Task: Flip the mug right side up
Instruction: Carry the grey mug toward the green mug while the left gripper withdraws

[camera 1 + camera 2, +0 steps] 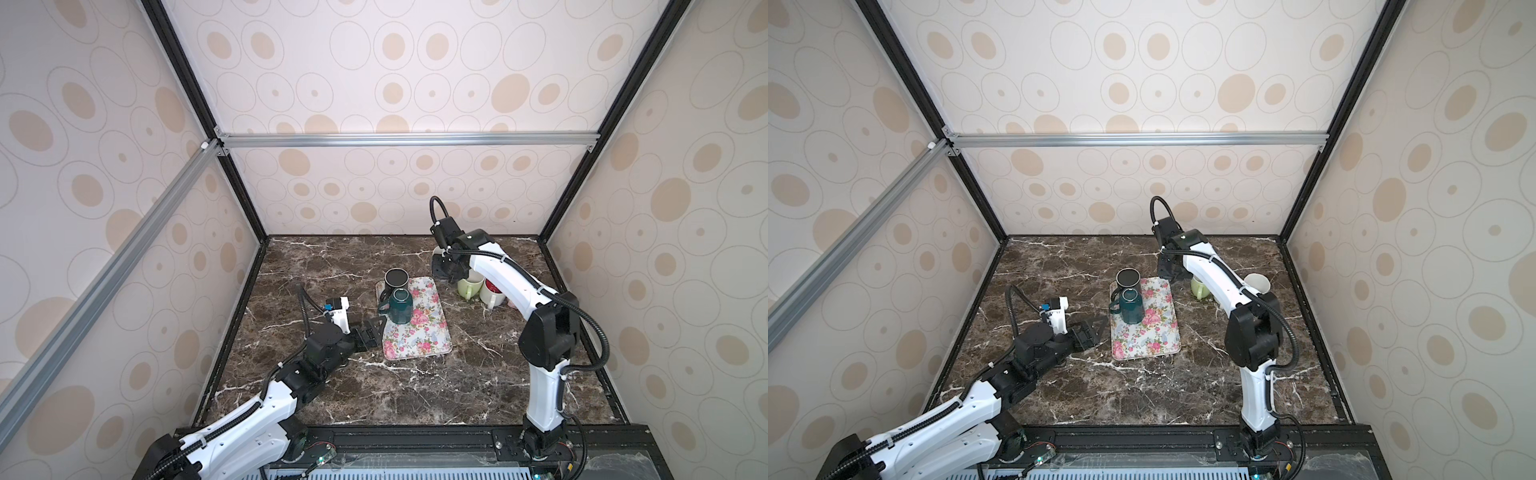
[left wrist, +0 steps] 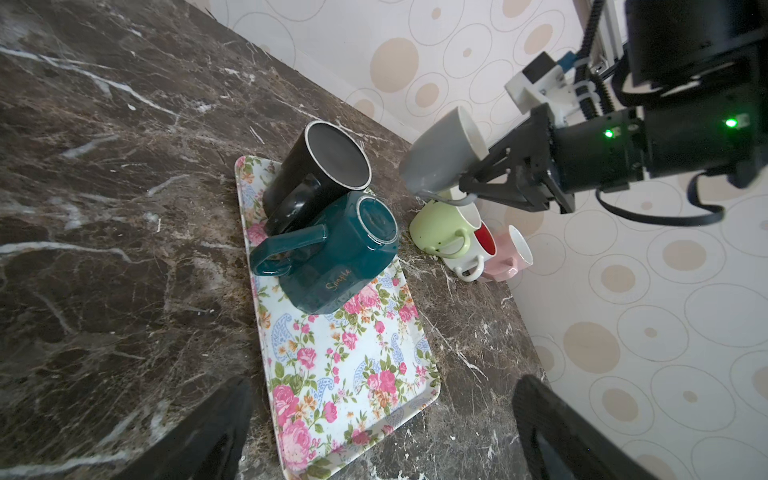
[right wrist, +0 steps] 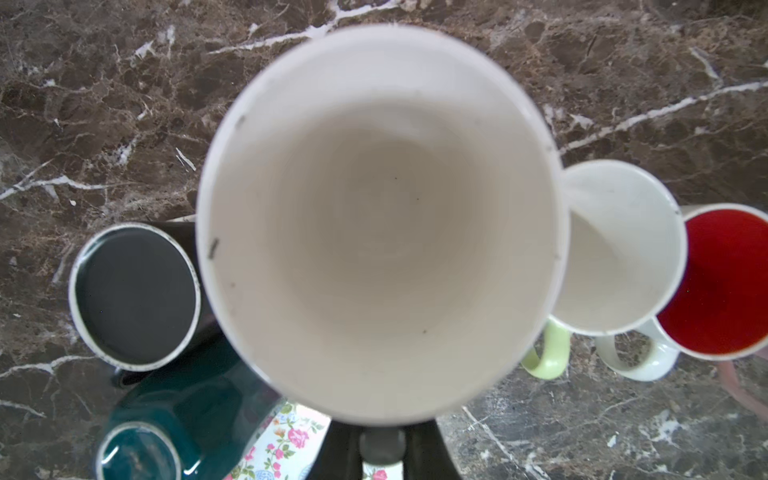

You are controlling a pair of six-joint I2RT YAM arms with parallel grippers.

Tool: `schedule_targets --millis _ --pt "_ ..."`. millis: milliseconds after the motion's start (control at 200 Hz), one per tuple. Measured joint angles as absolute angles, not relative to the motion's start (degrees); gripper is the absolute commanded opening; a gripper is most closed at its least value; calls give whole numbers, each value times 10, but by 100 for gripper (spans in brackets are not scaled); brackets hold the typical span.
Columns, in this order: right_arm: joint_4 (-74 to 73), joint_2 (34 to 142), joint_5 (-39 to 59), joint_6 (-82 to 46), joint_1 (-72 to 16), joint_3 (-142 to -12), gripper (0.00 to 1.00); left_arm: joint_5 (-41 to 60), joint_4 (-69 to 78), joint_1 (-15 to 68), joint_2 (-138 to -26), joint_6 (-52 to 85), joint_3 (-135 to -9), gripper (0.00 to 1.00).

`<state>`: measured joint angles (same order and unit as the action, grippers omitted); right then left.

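In both top views a dark brown marble tabletop (image 1: 332, 399) carries a rectangular floral-printed tray (image 1: 419, 332) near its middle. At the tray's far left end stand a black cylindrical mug (image 1: 395, 280), mouth up, and an upside-down dark teal ceramic mug (image 1: 400, 307) just nearer, touching it. The left gripper (image 1: 371, 328) hovers just left of the tray, jaws spread wide and empty. The right arm reaches to the far side, its right gripper (image 1: 451, 272) above a cluster of mugs right of the tray, where a pale green mug (image 1: 469, 286) shows.

The left wrist view shows the right gripper pinched shut on the handle of a grey ceramic mug with white inside (image 2: 444, 153), held off the table and tilted, above the green mug, a white mug with red inside (image 2: 478, 249) and a pink mug (image 2: 507, 255).

In the right wrist view the grey mug's open mouth faces the camera, its handle between the closed jaws.
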<state>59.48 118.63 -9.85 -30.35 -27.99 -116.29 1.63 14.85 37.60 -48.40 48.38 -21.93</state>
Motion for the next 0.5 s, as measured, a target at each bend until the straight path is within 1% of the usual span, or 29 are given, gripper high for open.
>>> schedule_targets --millis 315,500 --pt "674 1265 -108 -288 -261 -1271 0 -3 122 376 -418 443 -219 98" --pt "691 1286 -107 -286 -248 -1285 0 -19 110 374 -388 432 -213 98"
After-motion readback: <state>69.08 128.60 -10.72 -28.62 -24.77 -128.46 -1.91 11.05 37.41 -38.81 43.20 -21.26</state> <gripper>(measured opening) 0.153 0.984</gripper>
